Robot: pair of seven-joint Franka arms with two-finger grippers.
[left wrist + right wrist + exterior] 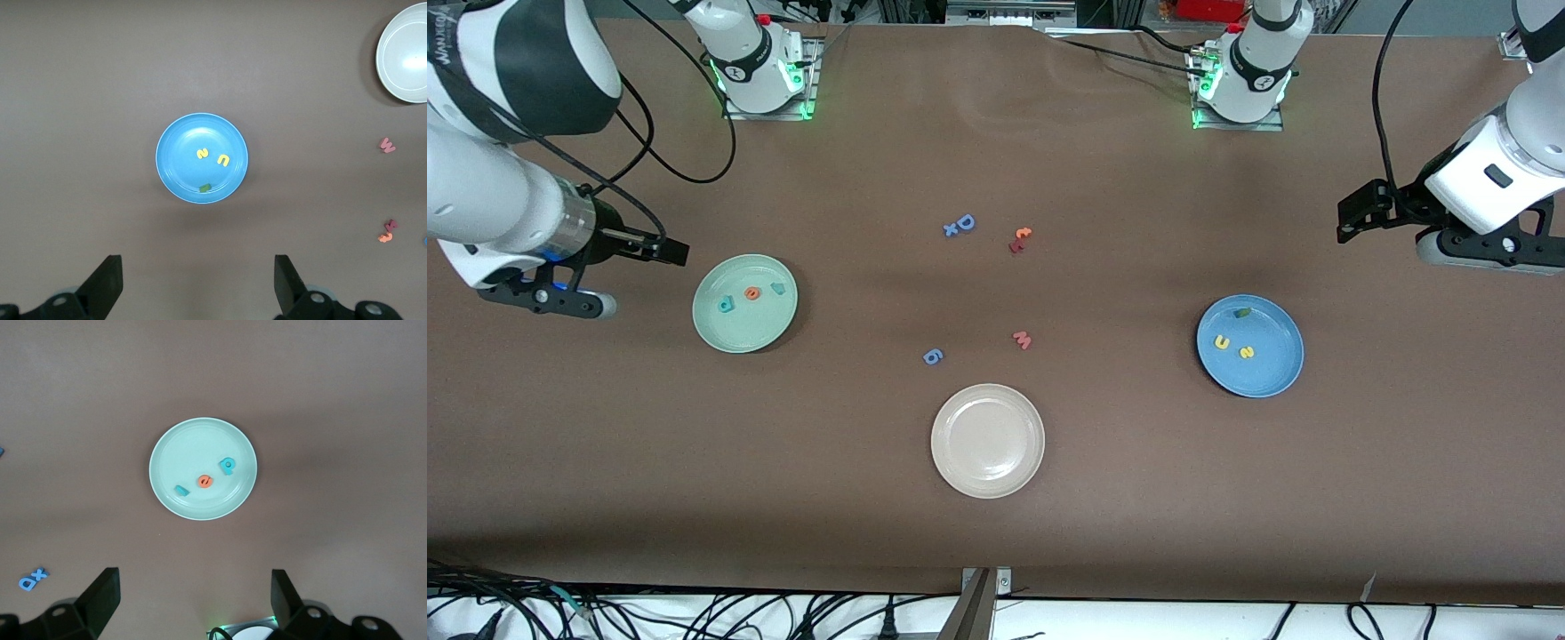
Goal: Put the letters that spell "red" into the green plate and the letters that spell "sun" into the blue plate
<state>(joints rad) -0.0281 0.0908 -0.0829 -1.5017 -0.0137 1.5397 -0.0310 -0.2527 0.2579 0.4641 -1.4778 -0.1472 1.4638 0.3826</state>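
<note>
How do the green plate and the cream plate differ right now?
The green plate holds three small letters; the cream plate holds none. The green plate sits toward the right arm's end of the table; the cream plate lies mid-table, nearer the front camera. Both are round, shallow-rimmed and about equal in size.

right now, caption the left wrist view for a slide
Open left pincer over blue plate holding s, u, n.

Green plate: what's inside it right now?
Inside the green plate lie three letters, apart: teal "r", orange "e", teal "d". Nothing covers them.
</note>
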